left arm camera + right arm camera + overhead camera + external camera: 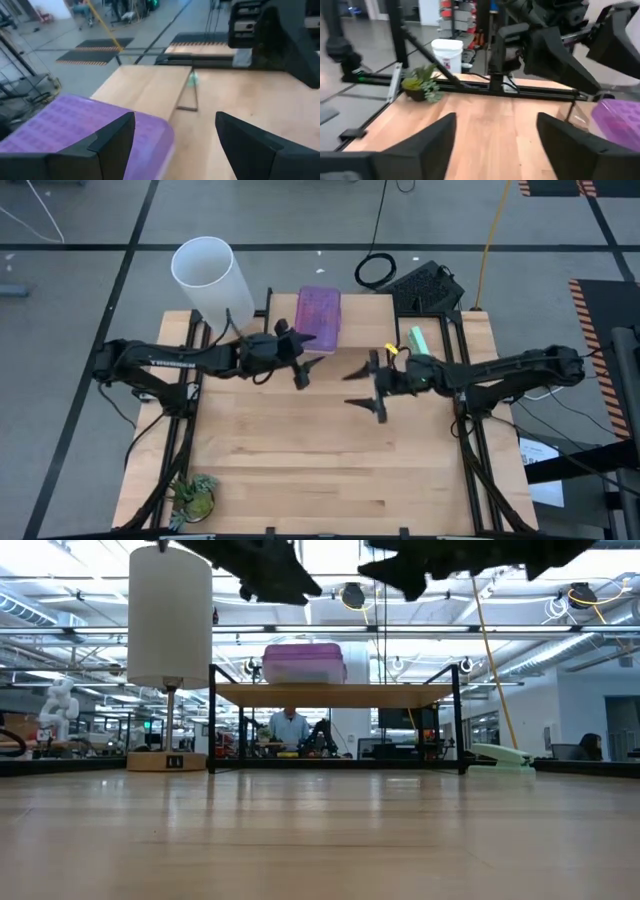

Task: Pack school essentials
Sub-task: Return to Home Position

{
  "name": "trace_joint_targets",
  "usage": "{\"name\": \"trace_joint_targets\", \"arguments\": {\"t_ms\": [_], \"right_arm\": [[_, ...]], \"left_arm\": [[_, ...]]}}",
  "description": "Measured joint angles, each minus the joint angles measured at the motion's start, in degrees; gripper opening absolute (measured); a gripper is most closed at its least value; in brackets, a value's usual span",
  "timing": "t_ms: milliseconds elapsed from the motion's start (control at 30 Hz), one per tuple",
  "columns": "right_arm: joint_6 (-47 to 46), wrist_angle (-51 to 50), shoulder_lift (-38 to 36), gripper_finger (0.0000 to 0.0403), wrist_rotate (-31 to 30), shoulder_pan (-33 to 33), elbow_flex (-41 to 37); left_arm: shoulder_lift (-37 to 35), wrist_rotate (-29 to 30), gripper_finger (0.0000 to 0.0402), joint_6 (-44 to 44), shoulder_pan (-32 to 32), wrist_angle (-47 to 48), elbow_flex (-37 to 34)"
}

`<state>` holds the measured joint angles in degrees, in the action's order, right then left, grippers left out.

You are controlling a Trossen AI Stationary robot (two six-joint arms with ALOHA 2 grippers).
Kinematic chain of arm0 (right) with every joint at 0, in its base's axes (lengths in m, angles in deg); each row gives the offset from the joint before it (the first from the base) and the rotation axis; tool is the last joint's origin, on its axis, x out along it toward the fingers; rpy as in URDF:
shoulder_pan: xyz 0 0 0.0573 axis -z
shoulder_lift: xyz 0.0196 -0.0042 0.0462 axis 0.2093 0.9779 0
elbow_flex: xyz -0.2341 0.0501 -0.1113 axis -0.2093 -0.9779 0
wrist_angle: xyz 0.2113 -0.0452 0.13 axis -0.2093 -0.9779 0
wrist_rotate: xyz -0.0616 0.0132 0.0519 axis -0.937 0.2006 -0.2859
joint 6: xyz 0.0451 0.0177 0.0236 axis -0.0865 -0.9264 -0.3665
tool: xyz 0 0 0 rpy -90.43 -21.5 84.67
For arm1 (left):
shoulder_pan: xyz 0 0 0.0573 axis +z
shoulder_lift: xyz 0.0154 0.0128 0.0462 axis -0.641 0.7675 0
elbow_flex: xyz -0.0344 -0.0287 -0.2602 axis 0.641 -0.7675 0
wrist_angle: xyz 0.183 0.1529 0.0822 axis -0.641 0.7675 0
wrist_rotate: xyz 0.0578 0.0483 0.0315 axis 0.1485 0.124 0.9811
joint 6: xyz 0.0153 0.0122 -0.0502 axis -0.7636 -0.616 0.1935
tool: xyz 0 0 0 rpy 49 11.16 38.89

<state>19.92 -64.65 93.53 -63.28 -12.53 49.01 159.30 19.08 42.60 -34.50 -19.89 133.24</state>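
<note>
None of the school essentials shows in any view. A purple lidded box lies on a raised wooden shelf at the table's far middle. My left gripper hovers open just near of the box's near right corner, high above the table; the box fills the corner of its wrist view. My right gripper hovers open over the table's middle, facing the left gripper, with nothing between its fingers. Both grippers hang at the top of the low view, left gripper and right gripper.
A tall white cylinder stands at the far left corner. A mint-green oblong block lies at the far right. A green potted succulent sits at the near left corner. Bare wood spans the table's middle and near side.
</note>
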Motion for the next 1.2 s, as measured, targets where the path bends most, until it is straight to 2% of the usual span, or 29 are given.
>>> {"name": "trace_joint_targets", "arguments": {"t_ms": [133, 233, 400, 600, 700, 800, 933, 1100, 1200], "right_arm": [[1.42, -1.91, -3.49, 0.0214, 0.22, -2.59, -3.29], [0.79, -2.18, -4.48, 0.0179, 0.31, -3.58, -7.03], [-6.89, 8.02, -4.50, 0.0146, 0.39, -3.84, -11.01], [-6.06, 10.04, -6.26, 0.0110, -2.57, -5.36, -14.76], [-6.09, 9.76, -8.83, 0.0085, -5.73, -5.93, -16.96], [-6.20, 9.56, -13.22, 0.0053, -8.74, -6.10, -19.23], [-3.77, 9.11, -19.78, 0.0008, -8.07, -4.97, -23.36], [-4.55, 9.33, -27.33, 0.0004, -7.13, -3.96, -28.27], [-6.21, 8.34, -31.65, 0.0001, -7.06, -2.98, -29.95]], "left_arm": [[-3.52, -0.57, 0.0282, 2.22, -3.24, -8.93, -7.44], [-6.47, -0.28, 0.0282, 3.04, -6.11, -11.36, -11.61], [-10.43, -0.72, 0.0282, 8.00, -8.71, -17.04, -16.56], [-10.63, -2.74, 0.0274, 11.49, -10.15, -31.26, -25.44], [-10.69, -2.86, 0.0240, 12.30, -11.00, -34.58, -29.05], [-12.43, -2.86, 0.0187, 12.12, -11.54, -35.13, -31.93], [-16.78, -4.17, 0.0108, 10.86, -9.93, -35.53, -35.22], [-23.90, -11.75, 0.0020, 9.49, -6.76, -38.14, -40.63], [-26.91, -12.51, 0.0008, 8.86, -5.50, -39.09, -43.69]]}}
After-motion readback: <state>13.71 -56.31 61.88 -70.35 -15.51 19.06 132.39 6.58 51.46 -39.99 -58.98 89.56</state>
